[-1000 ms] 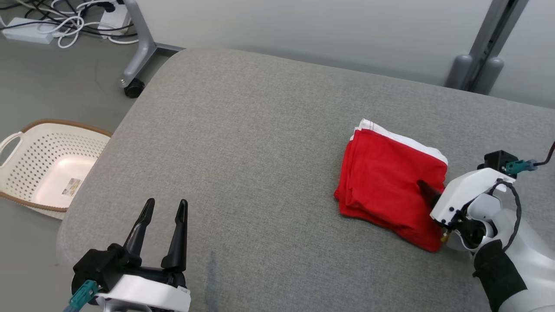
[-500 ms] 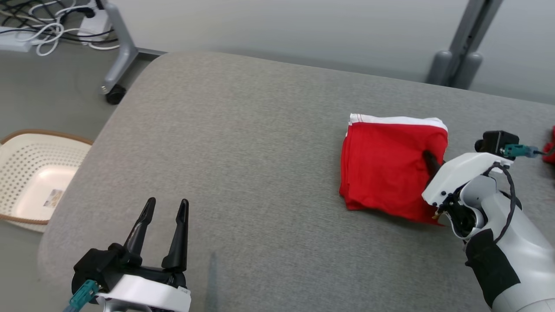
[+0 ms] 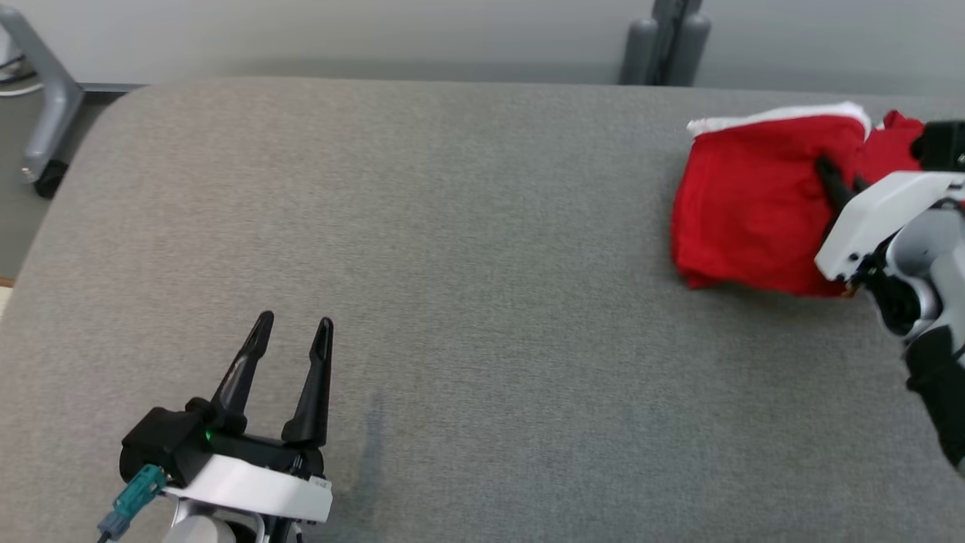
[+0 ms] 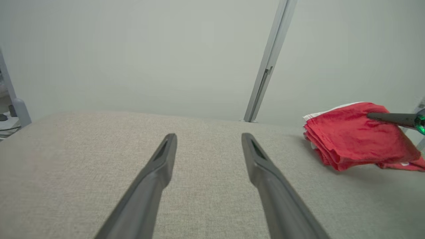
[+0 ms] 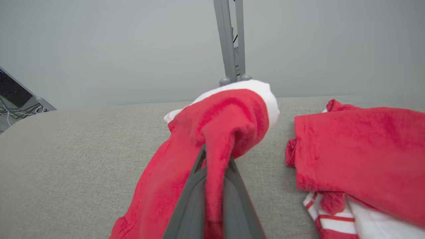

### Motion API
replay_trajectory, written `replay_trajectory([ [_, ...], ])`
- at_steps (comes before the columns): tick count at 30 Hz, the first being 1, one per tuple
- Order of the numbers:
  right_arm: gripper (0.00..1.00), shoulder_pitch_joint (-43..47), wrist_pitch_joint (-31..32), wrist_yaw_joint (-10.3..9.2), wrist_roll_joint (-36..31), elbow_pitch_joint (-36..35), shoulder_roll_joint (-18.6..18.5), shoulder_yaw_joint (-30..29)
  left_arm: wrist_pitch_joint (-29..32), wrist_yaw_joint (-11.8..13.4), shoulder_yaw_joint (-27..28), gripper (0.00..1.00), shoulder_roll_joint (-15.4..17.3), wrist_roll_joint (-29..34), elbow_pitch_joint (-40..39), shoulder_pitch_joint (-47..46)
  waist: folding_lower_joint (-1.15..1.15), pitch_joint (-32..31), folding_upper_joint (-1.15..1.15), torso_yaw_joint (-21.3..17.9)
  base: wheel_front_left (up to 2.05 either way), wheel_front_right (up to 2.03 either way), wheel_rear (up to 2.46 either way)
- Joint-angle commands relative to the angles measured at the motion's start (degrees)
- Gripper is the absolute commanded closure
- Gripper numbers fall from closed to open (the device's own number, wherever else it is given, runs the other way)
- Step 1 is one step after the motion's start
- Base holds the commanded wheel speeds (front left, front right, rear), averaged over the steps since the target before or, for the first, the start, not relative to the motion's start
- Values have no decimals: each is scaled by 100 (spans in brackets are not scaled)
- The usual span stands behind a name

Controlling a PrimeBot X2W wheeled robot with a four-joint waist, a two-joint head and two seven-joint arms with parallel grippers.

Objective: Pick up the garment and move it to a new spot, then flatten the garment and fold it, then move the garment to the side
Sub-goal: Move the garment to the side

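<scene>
Garment [image 3: 746,204] shifted beside second red pile [image 5: 358,149], clamped in right hand [image 3: 838,172]; left hand [image 3: 290,332] spread wide.

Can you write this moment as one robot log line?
step: move garment aside | right gripper: shut on garment | left gripper: open, empty | nearby: red pile

Left gripper [image 3: 295,320] with 2 long tapered black fingers [image 3: 313,392], black base, green light [image 3: 207,435], white wrist housing [image 3: 249,490], teal cable connector [image 3: 136,494], right gripper [image 3: 838,175] dark-fingered, white angular shell [image 3: 874,211], grey joint [image 3: 916,253], black forearm sleeve [image 3: 942,377]
</scene>
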Motion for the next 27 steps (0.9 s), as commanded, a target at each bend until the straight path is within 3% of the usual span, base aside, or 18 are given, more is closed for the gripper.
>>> replay_trajectory([
  [1, 100, -97, -1, 1, -38, -33, -56, 13, 2, -8, 3, 0, 32, -23, -45, -104, 0, 207, 0, -205, 0, 0, 0],
  [11, 100, -941, 271, 1, -244, -172, -791, 384, 2, -8, -265, 0, 293, -90, -297, -478, 0, 938, 0, -477, 0, 0, 0],
  [19, 100, -1651, 275, 0, -598, 58, -1354, 517, 2, -8, -365, 0, 473, -162, -348, -729, 0, 1430, 0, -361, 0, 0, 0],
  [27, 100, -1967, 437, 0, -1323, 644, -1578, 822, 2, -7, -423, 0, 519, -193, -337, -832, 0, 1579, 0, -221, 0, 0, 0],
])
